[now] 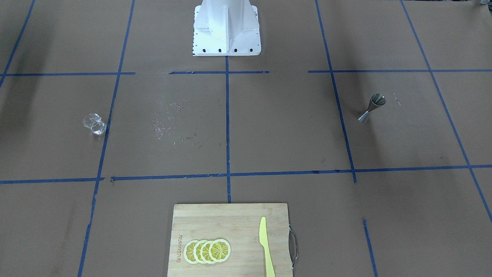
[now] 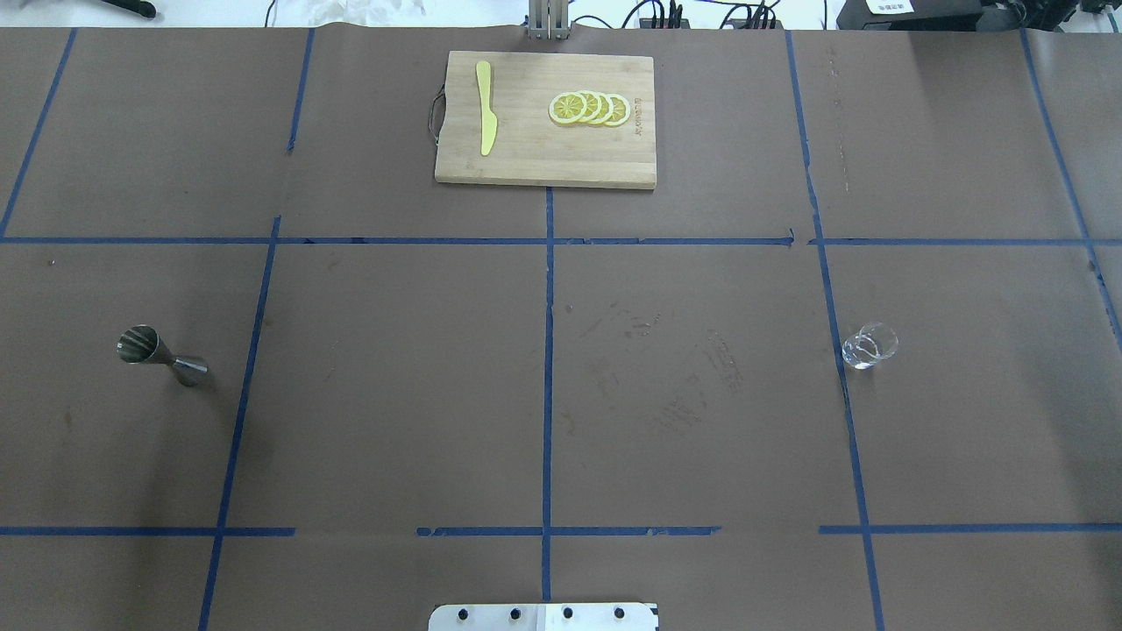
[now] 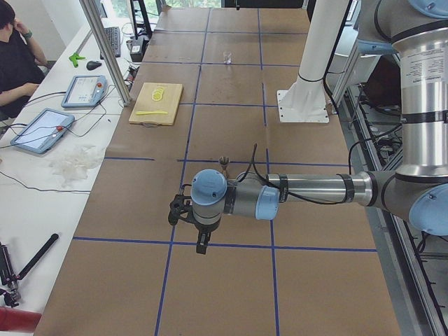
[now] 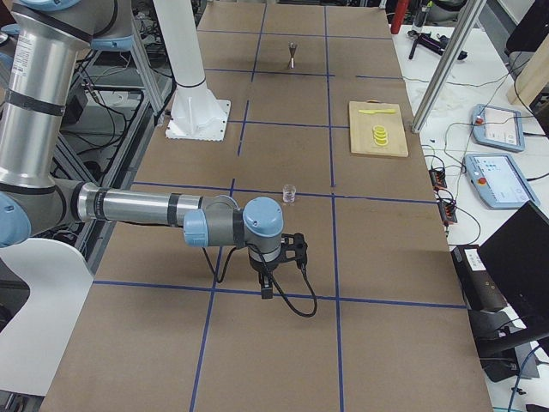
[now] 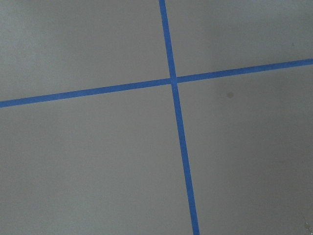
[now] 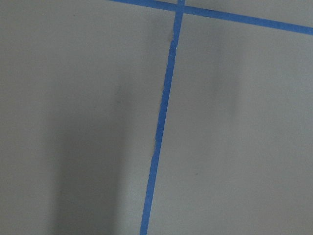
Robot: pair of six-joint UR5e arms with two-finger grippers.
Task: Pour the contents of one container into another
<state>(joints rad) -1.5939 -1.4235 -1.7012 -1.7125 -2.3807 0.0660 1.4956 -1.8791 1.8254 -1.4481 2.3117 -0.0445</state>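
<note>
left fingers (image 3: 201,243) well apart from jigger (image 3: 224,162)

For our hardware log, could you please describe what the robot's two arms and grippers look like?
Both arms are silver-grey tubes with rounded joints capped in light blue and black bands on the forearm. The left arm carries a thin black cable to its wrist, and the right arm has one looping under its wrist. The left gripper and right gripper are small and black.
</note>
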